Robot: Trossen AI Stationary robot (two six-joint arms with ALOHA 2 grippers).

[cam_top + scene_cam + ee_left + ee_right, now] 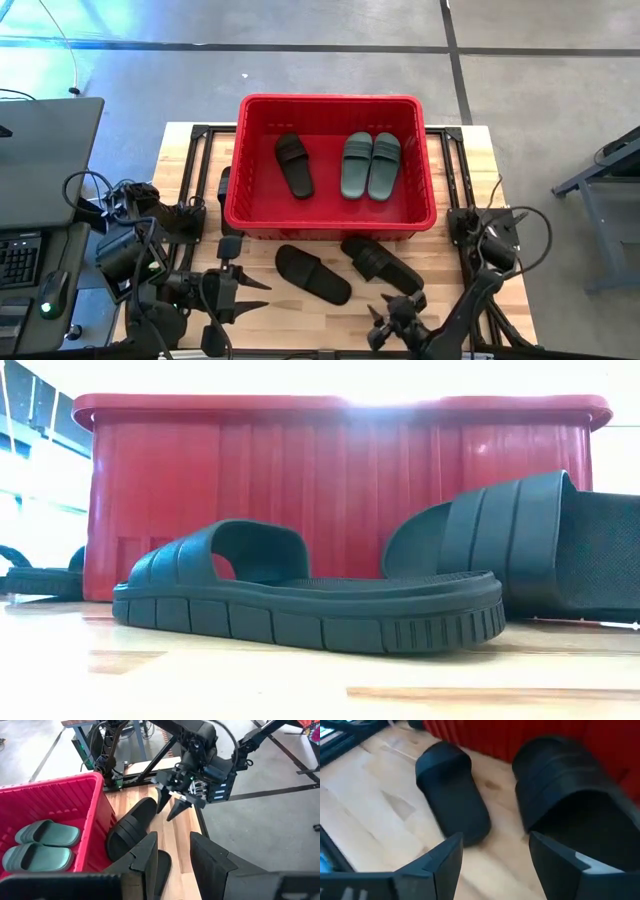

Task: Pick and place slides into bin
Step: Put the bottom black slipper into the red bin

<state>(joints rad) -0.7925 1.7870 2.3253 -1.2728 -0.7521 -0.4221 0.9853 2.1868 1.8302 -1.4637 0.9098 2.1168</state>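
Two black slides (312,273) lie on the tabletop by its near edge, just in front of the red bin (330,222). They look light and bendy; the ribbed strap seems best to grab. The right gripper (392,318) is open, holding nothing, near the right-hand black slide (380,262). The left gripper (262,296) waits empty, fingers apart.
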